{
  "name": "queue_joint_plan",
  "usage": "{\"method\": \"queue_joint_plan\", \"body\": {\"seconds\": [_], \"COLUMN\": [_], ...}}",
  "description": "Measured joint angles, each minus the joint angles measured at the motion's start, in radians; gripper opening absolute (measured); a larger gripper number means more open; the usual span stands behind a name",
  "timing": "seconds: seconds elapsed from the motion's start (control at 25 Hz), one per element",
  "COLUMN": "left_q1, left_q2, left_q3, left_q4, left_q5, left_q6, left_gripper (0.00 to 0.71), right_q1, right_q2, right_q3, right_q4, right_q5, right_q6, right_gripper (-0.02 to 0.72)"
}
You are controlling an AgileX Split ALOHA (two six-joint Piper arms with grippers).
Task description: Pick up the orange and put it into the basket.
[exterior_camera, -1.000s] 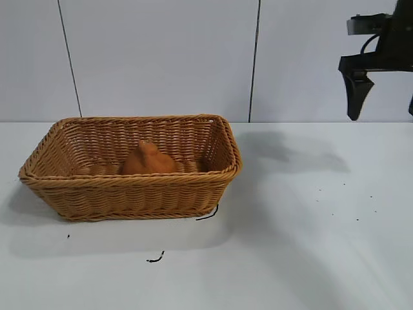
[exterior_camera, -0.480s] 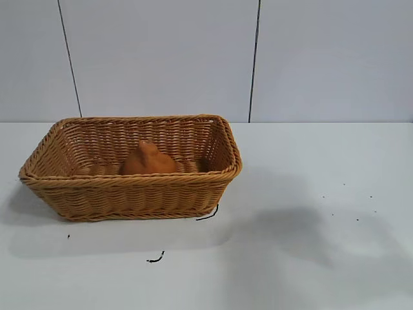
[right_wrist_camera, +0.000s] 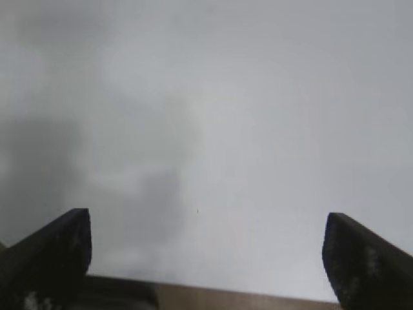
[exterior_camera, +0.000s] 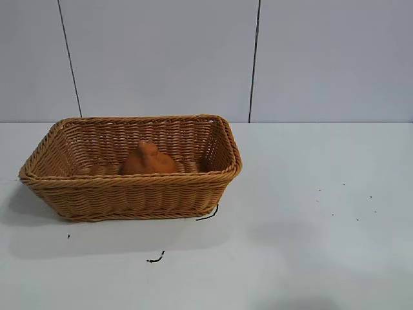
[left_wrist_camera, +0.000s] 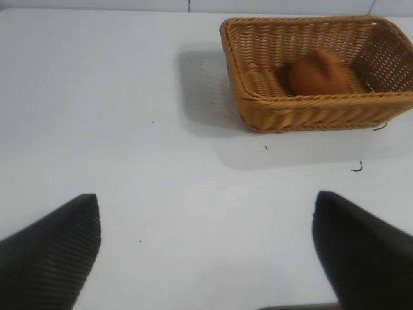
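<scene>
Orange (exterior_camera: 148,160) in basket (exterior_camera: 129,190), far from left gripper (left_wrist_camera: 206,252), spread wide; right gripper (right_wrist_camera: 206,248) wide, gone from exterior view since a second ago

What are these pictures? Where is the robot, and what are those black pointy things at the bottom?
The robot has two arms, each with a claw and a small camera on its wrist. One picture is taken from outside, facing the table; no arm shows in it. It shows a basket with an orange lying inside. The other two pictures come from the wrist cameras. The black pointy things are claw fingers. The left claw is open over the bare table, with the basket and orange farther off. The right claw is open too and sees only table. Neither claw holds anything.
</scene>
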Motion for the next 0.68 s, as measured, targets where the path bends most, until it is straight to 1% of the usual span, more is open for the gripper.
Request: {"method": "queue_joint_plan", "body": {"seconds": [0.36,0.68], "left_q1": [0.0,0.0], "left_q2": [0.0,0.0], "left_q3": [0.0,0.0], "left_q4": [0.0,0.0], "left_q5": [0.0,0.0], "left_q6": [0.0,0.0], "left_gripper": [0.639,0.639], "right_q1": [0.0,0.0], "right_q2": [-0.209,-0.216], "right_q3": [0.0,0.0], "right_q4": [0.0,0.0], "right_q5": [0.001,0.002], "right_q6": [0.0,-0.001], "right_gripper": [0.695,0.695]}}
